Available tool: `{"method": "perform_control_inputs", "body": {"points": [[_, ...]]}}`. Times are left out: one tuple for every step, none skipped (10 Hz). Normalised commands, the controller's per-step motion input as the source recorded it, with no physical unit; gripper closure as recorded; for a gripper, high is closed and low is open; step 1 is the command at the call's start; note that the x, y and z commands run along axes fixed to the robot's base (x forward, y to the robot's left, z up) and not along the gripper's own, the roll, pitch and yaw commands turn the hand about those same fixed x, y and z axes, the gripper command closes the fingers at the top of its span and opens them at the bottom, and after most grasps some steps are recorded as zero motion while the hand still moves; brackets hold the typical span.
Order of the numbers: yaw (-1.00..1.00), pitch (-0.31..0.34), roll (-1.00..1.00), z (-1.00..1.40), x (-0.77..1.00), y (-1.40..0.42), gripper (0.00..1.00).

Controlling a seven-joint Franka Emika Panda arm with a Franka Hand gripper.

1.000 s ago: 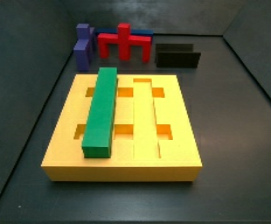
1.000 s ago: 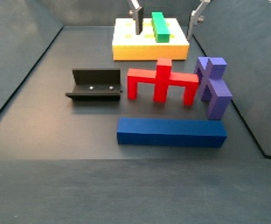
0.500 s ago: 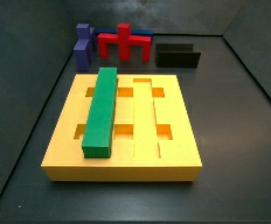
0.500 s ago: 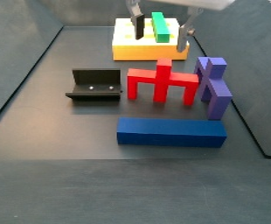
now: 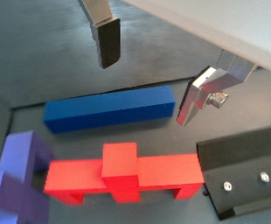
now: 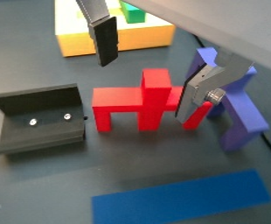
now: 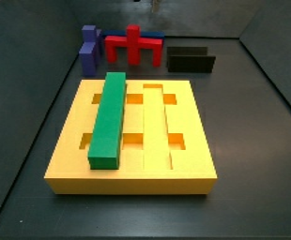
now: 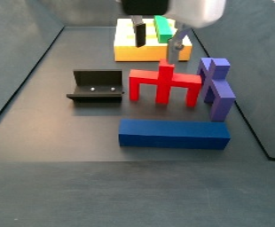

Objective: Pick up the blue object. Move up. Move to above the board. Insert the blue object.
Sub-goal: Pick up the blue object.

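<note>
The blue object (image 8: 217, 87) is an indigo stepped bar standing beside the red pronged piece (image 8: 166, 84). It also shows in a side view (image 7: 89, 49) and in both wrist views (image 5: 16, 166) (image 6: 237, 109). The yellow board (image 8: 134, 49) (image 7: 73, 159) holds a green bar (image 7: 109, 117) in one groove. My gripper (image 8: 158, 37) hangs open and empty in the air above the red piece. In a wrist view (image 6: 153, 63) the red piece (image 6: 138, 101) lies below the fingers (image 6: 104, 39), with the blue object just beside one finger.
A plain bright blue block (image 8: 173, 133) (image 5: 108, 108) lies flat on the floor in front of the red piece. The dark fixture (image 8: 95, 86) (image 5: 249, 166) stands on the red piece's other side. Dark walls ring the floor.
The gripper has turned and has come lower. The pieces and the board have not moved.
</note>
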Motion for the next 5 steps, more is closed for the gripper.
{"method": "perform_control_inputs", "body": {"points": [[-0.80,0.000,-0.13,-0.13,0.22,0.11,0.00],[-0.78,0.000,-0.16,-0.10,0.21,0.12,0.00],[-0.72,0.000,-0.18,-0.07,0.17,0.17,0.00],[-0.45,-0.020,-0.29,-0.05,0.04,0.35,0.00],[-0.42,-0.053,-0.36,-0.07,0.05,0.31,0.00]]}}
